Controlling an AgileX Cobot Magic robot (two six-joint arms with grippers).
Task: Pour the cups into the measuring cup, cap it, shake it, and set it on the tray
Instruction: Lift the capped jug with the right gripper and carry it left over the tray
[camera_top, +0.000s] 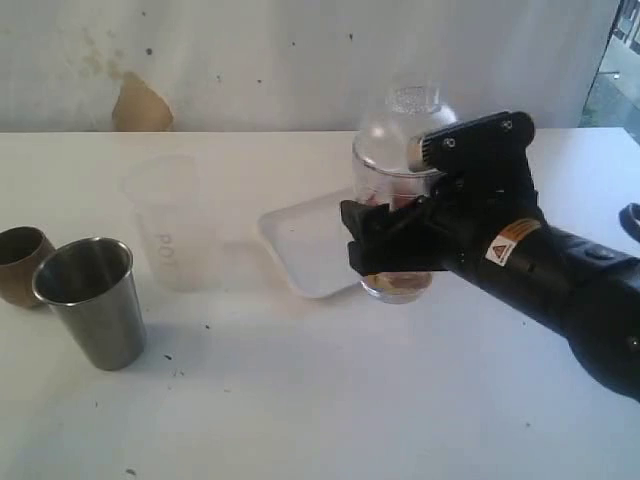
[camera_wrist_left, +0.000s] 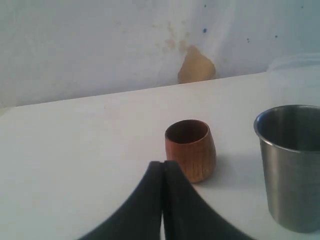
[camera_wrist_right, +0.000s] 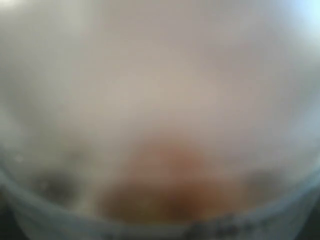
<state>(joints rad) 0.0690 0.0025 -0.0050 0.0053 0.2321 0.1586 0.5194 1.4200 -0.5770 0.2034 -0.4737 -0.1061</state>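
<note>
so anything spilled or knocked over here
Nothing stands out: the brown cup, steel tumbler and frosted cup stand upright, no spill shows, and the right gripper holds the capped measuring cup upright.

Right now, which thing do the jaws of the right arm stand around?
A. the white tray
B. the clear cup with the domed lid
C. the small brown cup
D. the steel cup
B: the jaws of the right arm stand on both sides of the clear cup, which fills the right wrist view up close.
</note>
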